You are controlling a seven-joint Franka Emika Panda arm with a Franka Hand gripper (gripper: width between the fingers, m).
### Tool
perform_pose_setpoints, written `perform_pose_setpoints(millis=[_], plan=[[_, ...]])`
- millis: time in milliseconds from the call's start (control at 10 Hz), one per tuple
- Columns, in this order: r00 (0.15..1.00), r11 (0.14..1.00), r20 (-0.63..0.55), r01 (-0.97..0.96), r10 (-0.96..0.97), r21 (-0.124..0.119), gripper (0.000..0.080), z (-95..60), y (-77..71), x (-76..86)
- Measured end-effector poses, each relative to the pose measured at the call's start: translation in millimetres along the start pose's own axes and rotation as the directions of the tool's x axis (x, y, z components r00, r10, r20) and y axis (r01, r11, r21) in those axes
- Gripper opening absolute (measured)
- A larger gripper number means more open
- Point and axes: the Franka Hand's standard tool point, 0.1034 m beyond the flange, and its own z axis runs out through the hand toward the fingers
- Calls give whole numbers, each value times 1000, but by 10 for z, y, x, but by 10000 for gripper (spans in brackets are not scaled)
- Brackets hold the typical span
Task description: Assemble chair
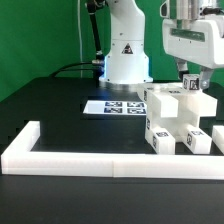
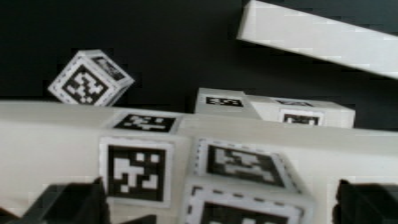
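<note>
The chair's white tagged parts (image 1: 176, 112) stand bunched together at the exterior view's right, with short posts (image 1: 160, 136) at the front. My gripper (image 1: 194, 82) hangs straight above the top block of this stack, its fingers on either side of it. In the wrist view the gripper (image 2: 221, 203) is open. One finger (image 2: 75, 202) shows at each side edge, and tagged white blocks (image 2: 228, 165) fill the wide gap between them. I cannot tell whether the fingers touch the blocks. A small tagged chair block (image 2: 89, 78) lies tilted on the black table beyond a long white part (image 2: 54, 116).
The marker board (image 1: 115, 106) lies flat in front of the robot base (image 1: 126, 52). A low white border wall (image 1: 70, 158) runs along the table's front and turns back at the exterior view's left. A white slab (image 2: 324, 42) shows far off in the wrist view.
</note>
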Motion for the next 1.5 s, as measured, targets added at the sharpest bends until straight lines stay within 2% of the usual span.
perform_pose_setpoints(millis=[300,600,900,1000,1200,1300,1400,1500], plan=[[969,969,-1,247,-247,0,649,-1,0,4],[889,889,-8,458,-458,-8,649,-9,-11,2],[693,693,-11,721,-721,-19,649,-18,-19,19],[670,670,-11,742,-742,-21,649,-18,-19,15],[522,522,-9,852,-853,-36,649,-17,-19,0],[508,508,-9,861,-862,-38,649,-17,-19,1],[507,507,-9,861,-862,-38,526,-16,-18,3],[508,508,-8,860,-861,-38,526,-15,-17,5]])
